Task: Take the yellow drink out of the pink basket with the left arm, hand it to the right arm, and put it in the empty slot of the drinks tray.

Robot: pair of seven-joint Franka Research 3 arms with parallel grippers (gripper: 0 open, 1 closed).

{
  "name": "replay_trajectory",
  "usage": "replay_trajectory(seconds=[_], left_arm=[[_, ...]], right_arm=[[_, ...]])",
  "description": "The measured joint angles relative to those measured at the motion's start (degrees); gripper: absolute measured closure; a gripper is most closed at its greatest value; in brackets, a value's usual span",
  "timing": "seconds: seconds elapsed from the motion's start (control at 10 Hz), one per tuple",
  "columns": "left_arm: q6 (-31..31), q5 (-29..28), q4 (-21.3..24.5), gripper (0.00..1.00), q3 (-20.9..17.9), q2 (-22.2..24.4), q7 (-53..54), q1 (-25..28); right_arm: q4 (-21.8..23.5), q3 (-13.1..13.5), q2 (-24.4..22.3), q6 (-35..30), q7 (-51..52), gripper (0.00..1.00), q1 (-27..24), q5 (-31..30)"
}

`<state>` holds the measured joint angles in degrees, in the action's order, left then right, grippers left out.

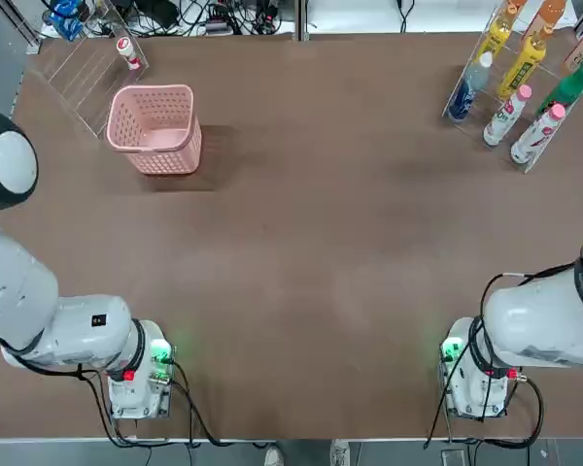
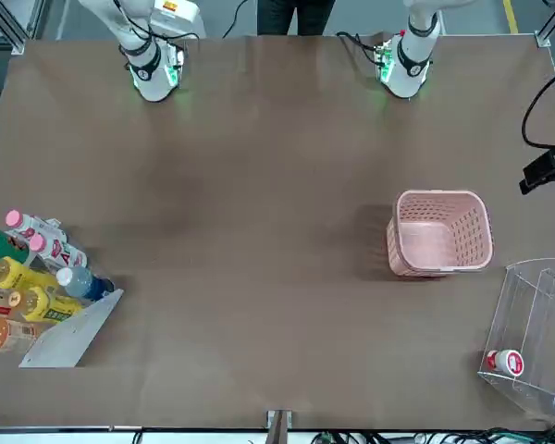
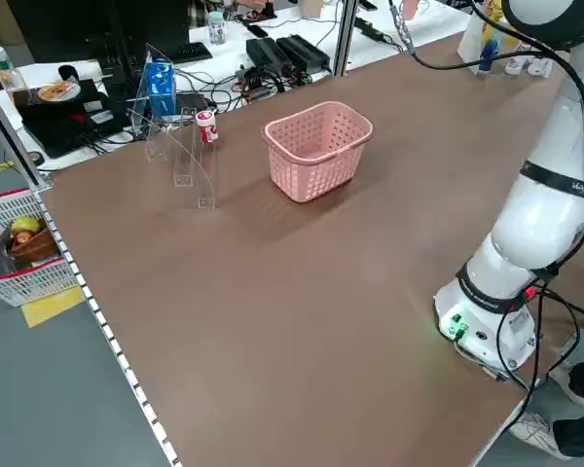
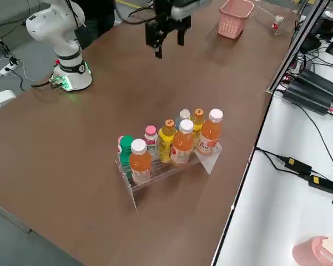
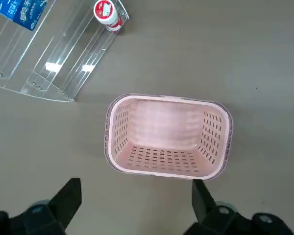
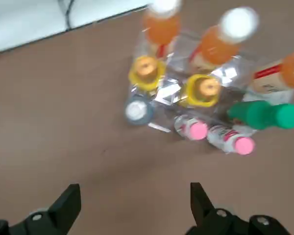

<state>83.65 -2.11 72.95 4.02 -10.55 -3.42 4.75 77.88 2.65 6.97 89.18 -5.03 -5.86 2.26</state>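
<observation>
Counter [image 1: 301, 252]: brown, matte top; white strip of blocks along one edge. White desk [image 3: 234, 49] beyond a far edge, bearing black monitor [image 3: 88, 39], tangled cables [image 3: 209, 88]. Floor [image 3: 58, 389]: grey. White basket [image 3: 24, 238], red-rimmed, beside one edge, yellow sheet [image 3: 54, 304] adjoining.

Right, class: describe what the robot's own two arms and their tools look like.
Both arms are bulky and glossy white, with dark bands near the base, green and red lights there, and black cables looped around. The left arm has a black rounded joint with a white round cap. Each tool, left and right, has two black tapering fingers with silvery round screws.
</observation>
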Motion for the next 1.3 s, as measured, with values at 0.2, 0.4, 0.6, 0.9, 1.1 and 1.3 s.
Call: replay_trajectory(seconds=[0.2, 0.4, 0.6, 0.9, 1.1, 1.3], left_arm=[[0.0, 0.0, 0.0, 0.0, 0.0, 0.0, 0.0, 0.0], [0.0, 0.0, 0.0, 0.0, 0.0, 0.0, 0.0, 0.0], [0.0, 0.0, 0.0, 0.0, 0.0, 0.0, 0.0, 0.0], [0.0, 0.0, 0.0, 0.0, 0.0, 0.0, 0.0, 0.0], [0.0, 0.0, 0.0, 0.0, 0.0, 0.0, 0.0, 0.0], [0.0, 0.0, 0.0, 0.0, 0.0, 0.0, 0.0, 0.0]], right_arm=[[0.1, -0.1, -0.7, -4.1, -0.6, 0.01, 5.4, -0.3], [0.5, -0.1, -0.7, -4.5, -0.5, 0.01, 6.1, -0.3], [1.1, 0.1, -0.7, -4.0, 1.1, 0.01, 6.1, -1.2], [1.5, 0.0, -0.7, -3.6, 3.5, 0.01, 6.1, -2.5], [1.6, 0.0, -0.7, -3.6, 3.5, 0.01, 6.1, -2.5], [1.6, 0.0, -0.7, -3.6, 3.5, 0.01, 6.1, -2.5]])
